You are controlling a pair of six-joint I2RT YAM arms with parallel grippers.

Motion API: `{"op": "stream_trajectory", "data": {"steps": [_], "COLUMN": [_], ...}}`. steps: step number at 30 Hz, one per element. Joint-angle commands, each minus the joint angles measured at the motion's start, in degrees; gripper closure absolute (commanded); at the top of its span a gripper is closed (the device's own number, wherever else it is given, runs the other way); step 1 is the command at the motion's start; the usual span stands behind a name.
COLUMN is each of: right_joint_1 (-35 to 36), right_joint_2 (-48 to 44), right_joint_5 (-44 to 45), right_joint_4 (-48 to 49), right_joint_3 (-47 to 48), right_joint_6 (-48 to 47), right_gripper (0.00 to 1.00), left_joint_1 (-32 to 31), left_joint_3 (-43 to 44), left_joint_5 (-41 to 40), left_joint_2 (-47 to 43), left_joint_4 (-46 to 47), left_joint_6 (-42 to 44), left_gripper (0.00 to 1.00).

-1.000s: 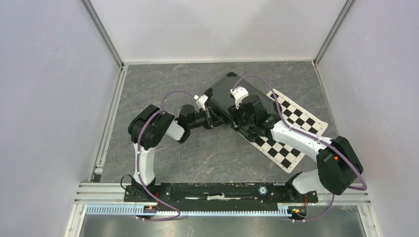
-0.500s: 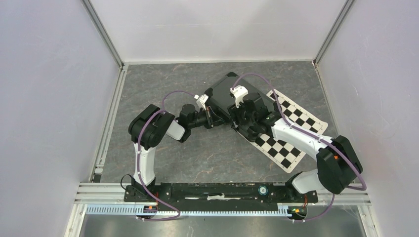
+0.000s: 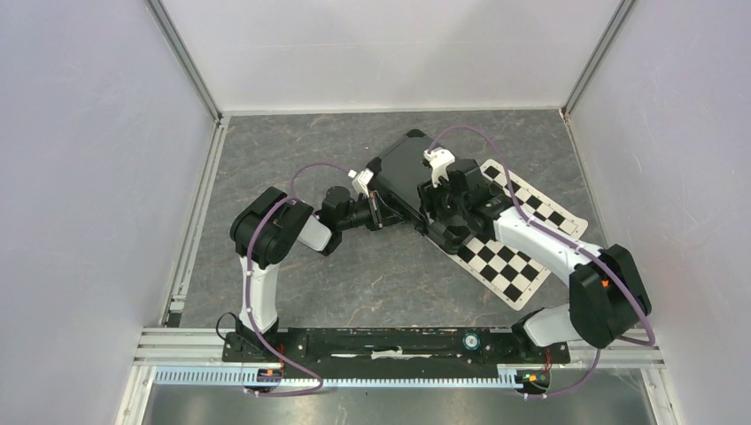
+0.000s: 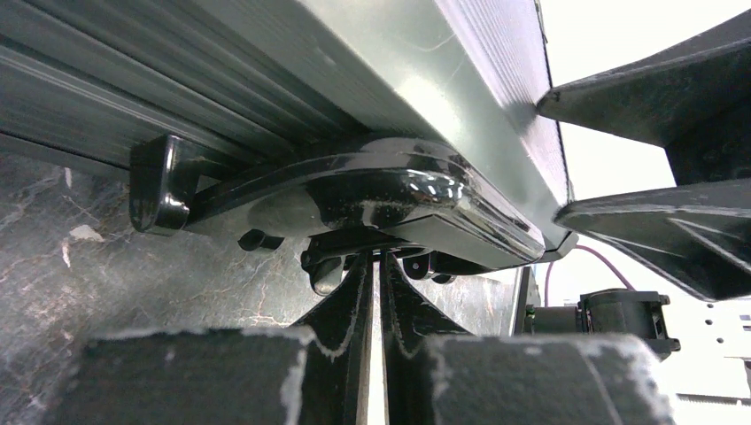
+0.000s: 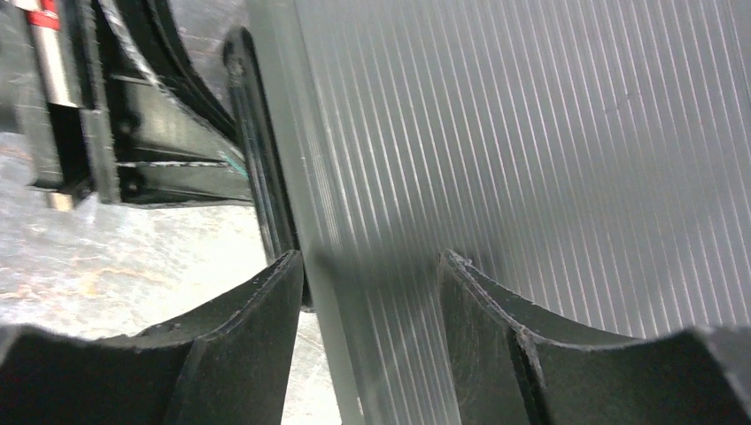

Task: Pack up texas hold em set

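Black case, lid down, lies toward the far edge of the table, its right side beside or partly over the checkered mat. Left gripper: fingers pressed together, tips tucked just beneath the handle, likely bracing the case against sliding. Right gripper: fingers apart, straddling the metal rim above the ribbed lid, clamping nothing clearly, probably pressing it home. Contents out of sight. Packing looks nearly finished.
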Motion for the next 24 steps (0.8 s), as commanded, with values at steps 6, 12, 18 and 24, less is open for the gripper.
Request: {"op": "stream_trajectory", "data": {"steps": [6, 12, 18, 24], "right_joint_1": [7.8, 8.7, 8.6, 8.4], "right_joint_2": [6.3, 6.3, 6.1, 6.4], "right_joint_5": [13.5, 9.0, 5.5, 6.1], "right_joint_4": [-4.6, -3.6, -3.3, -2.9], "right_joint_3": [4.0, 3.7, 4.5, 4.3], "right_joint_6": [-7.7, -7.7, -6.5, -5.9], "right_gripper": [0.36, 0.36, 0.36, 0.36], "left_joint_1": [-0.7, -0.7, -0.7, -0.7], "left_joint_3": [1.9, 2.3, 1.0, -6.3], "left_joint_5": [-1.1, -1.3, -1.6, -4.0], "left_joint_2": [-0.8, -0.6, -1.8, -9.4], "left_joint_4": [1.4, 0.8, 0.9, -7.8], "left_joint_6": [-0.9, -0.9, -1.0, 0.6], "left_gripper": [0.89, 0.89, 0.89, 0.89]}}
